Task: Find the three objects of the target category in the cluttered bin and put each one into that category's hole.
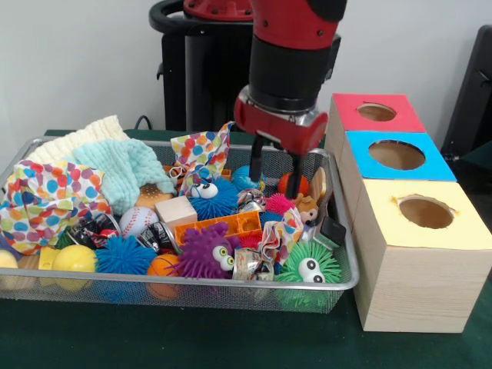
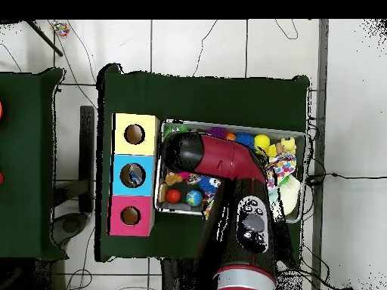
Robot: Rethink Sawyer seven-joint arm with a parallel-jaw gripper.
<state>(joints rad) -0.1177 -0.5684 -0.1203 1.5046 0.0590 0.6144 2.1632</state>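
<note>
The cluttered bin (image 1: pixel 231 284) is a wire mesh tray full of toys and cloths. My gripper (image 1: pixel 274 171) hangs open and empty over its back right part, fingertips just above the clutter. An orange-red ball (image 1: pixel 285 183) lies right behind the fingers, with a blue ball (image 1: pixel 243 177) to its left. Three wooden boxes stand to the right of the bin, with red (image 1: pixel 377 113), blue (image 1: pixel 396 154) and yellow (image 1: pixel 423 211) holed tops. In the overhead view the arm (image 2: pixel 219 158) covers much of the bin (image 2: pixel 227 123) and hides the gripper.
The bin holds spiky balls in blue (image 1: pixel 125 254), purple (image 1: pixel 206 250) and green (image 1: pixel 309 265), a baseball (image 1: pixel 138 220), a yellow ball (image 1: pixel 74 258), a wooden block (image 1: pixel 177 210), an orange brick (image 1: pixel 223 224), spotted cloths (image 1: pixel 46 200) and a teal cloth (image 1: pixel 123 169). Green cloth covers the table.
</note>
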